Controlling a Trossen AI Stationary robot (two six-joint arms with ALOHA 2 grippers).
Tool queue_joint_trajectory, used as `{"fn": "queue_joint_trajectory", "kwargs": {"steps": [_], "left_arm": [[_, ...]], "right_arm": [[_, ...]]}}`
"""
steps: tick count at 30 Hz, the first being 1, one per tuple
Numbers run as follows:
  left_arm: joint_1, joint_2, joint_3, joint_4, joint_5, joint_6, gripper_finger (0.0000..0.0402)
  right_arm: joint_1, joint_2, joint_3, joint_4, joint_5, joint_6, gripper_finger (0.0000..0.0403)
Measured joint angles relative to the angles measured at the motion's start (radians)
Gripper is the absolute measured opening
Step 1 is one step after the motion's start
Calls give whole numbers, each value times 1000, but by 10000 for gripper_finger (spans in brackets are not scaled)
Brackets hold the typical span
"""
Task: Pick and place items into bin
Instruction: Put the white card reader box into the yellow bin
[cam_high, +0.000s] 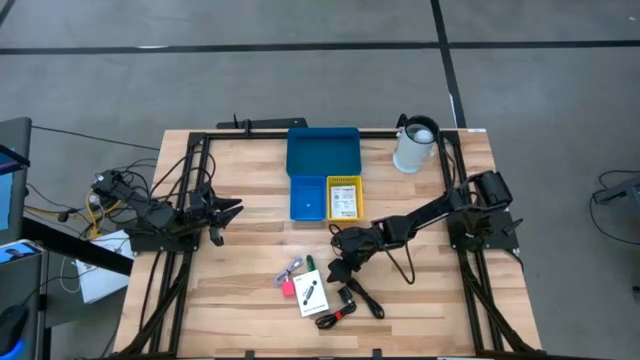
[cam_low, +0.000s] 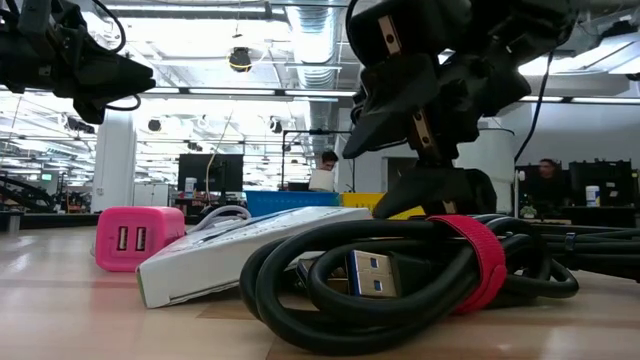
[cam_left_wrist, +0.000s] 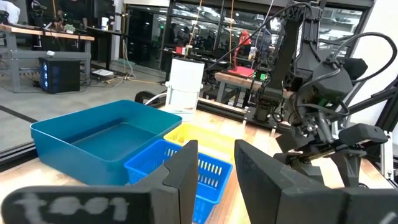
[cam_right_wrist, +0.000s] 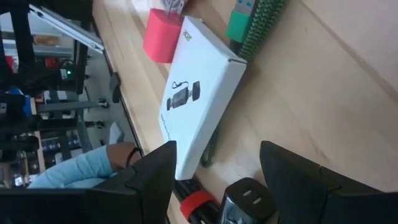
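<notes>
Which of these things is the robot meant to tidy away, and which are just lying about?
For the job: white box, pink block, coiled black cable, green-tipped cord; they go in the blue tray, small blue bin or yellow bin.

Just lying about: white pitcher.

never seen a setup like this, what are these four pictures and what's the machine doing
It is a robot with two dark arms at a wooden table, each ending in a two-finger gripper. One picture looks straight down, one looks level across the tabletop, and two come from cameras on the arms' wrists.

The left gripper waits at the table's left side, holding nothing. The right gripper hangs open over a small pile of items, also holding nothing.

The pile: a white box, a pink block, a coiled black cable with a red strap, and a green-tipped cord.

Farther back sit a wide blue tray, a small blue bin and a yellow bin, with a white pitcher nearby.
</notes>
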Motion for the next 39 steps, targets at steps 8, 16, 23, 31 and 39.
{"fn": "queue_joint_trajectory", "kwargs": {"steps": [8, 16, 23, 31, 39], "left_arm": [[0, 0, 0, 0, 0, 0, 95], [0, 0, 0, 0, -1, 0, 95], [0, 2, 0, 0, -2, 0, 95], [0, 7, 0, 0, -3, 0, 95], [0, 7, 0, 0, -3, 0, 95]], "right_arm": [[7, 0, 0, 0, 21, 9, 225], [7, 37, 6, 21, -7, 28, 225], [-2, 78, 57, 35, -69, 18, 225], [-13, 78, 63, 34, -72, 26, 225], [-13, 78, 68, 34, -70, 27, 225]]}}
